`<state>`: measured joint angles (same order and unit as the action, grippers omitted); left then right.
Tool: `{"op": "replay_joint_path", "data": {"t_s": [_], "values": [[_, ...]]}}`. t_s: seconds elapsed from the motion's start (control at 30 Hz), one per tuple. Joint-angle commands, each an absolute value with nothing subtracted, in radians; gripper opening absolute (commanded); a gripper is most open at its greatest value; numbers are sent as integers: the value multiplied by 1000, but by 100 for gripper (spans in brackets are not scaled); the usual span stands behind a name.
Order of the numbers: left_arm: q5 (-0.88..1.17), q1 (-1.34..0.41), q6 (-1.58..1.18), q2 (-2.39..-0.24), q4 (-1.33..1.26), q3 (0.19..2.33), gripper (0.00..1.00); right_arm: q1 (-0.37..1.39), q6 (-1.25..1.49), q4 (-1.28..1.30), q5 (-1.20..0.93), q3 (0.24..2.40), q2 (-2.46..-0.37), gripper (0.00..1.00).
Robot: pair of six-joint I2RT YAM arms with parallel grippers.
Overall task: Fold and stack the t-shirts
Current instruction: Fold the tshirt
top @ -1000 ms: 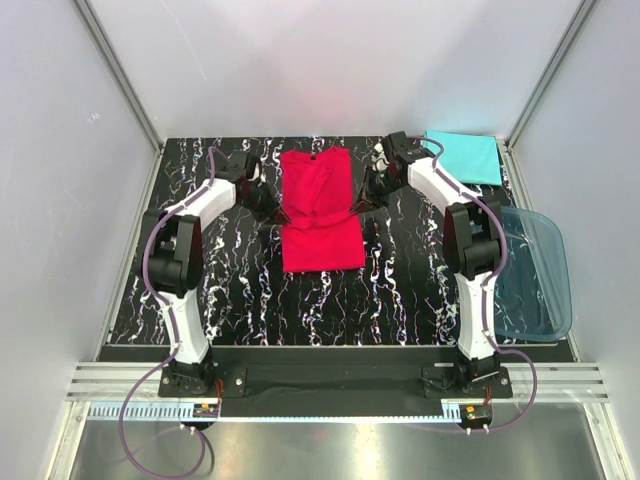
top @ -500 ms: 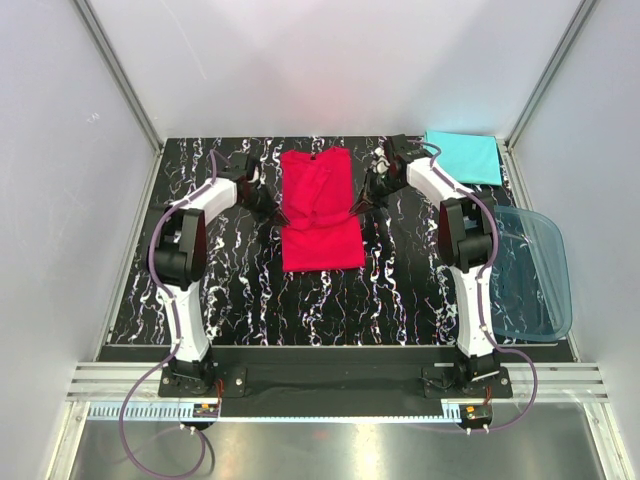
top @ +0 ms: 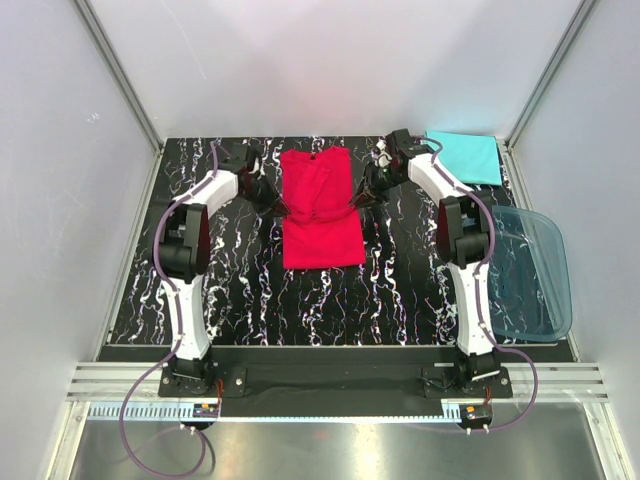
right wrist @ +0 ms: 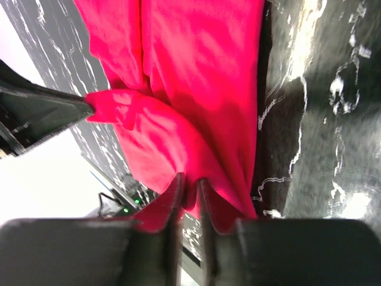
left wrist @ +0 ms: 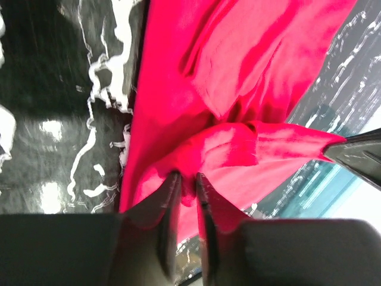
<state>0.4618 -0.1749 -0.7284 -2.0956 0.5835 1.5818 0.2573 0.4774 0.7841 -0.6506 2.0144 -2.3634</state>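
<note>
Left claw (left wrist: 186, 179): the fingers stand nearly together, with only a narrow gap. A bunched fold of the bright red cloth t-shirt (top: 320, 215) fills that gap, so the claw is pinching the shirt's left edge.

Right claw (right wrist: 189, 179): same condition. The fingers are close together and nip a fold of red cloth at the shirt's right edge.

The red shirt lies directly between the two claws on the black white-veined table top (top: 240, 280). Both claws hold it at roughly mid-length, and the cloth is gathered into creases running from one claw to the other. Beyond the claws the collar end lies spread. On the near side of them, toward the arm bases, the cloth forms a flat, smooth rectangle. In each wrist view the opposite claw's dark finger appears at the far end of the gathered fold.

The turquoise-cyan cloth t-shirt (top: 465, 156) lies flat to the outer right of the right claw and slightly beyond it, clear of the claw and of the red shirt.

The translucent blue plastic tub (top: 535, 270) sits to the right of the right claw and nearer the bases, well apart from it.
</note>
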Motion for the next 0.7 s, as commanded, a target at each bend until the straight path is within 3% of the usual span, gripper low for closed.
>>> {"op": "replay_joint_path", "data": {"t_s": [0.0,0.13,0.23,0.37,0.47,0.67], "values": [[398,-160,-686,-2114,638,1693,25,239,476,797,-683,2115,-2436,31],[180,-160,-579,-2022,713,1766,33,233,371,1015,-554,2354,-2496,48],[172,-178,-532,-1897,672,1677,36,241,315,1020,-430,2192,-2375,56],[302,-244,-598,-1786,530,1455,33,302,389,815,-469,1866,-2172,54],[386,-333,-655,-1785,375,1327,28,360,442,681,-459,1738,-2108,49],[469,-367,-693,-1902,258,1287,24,397,480,604,-477,1704,-2120,43]]}}
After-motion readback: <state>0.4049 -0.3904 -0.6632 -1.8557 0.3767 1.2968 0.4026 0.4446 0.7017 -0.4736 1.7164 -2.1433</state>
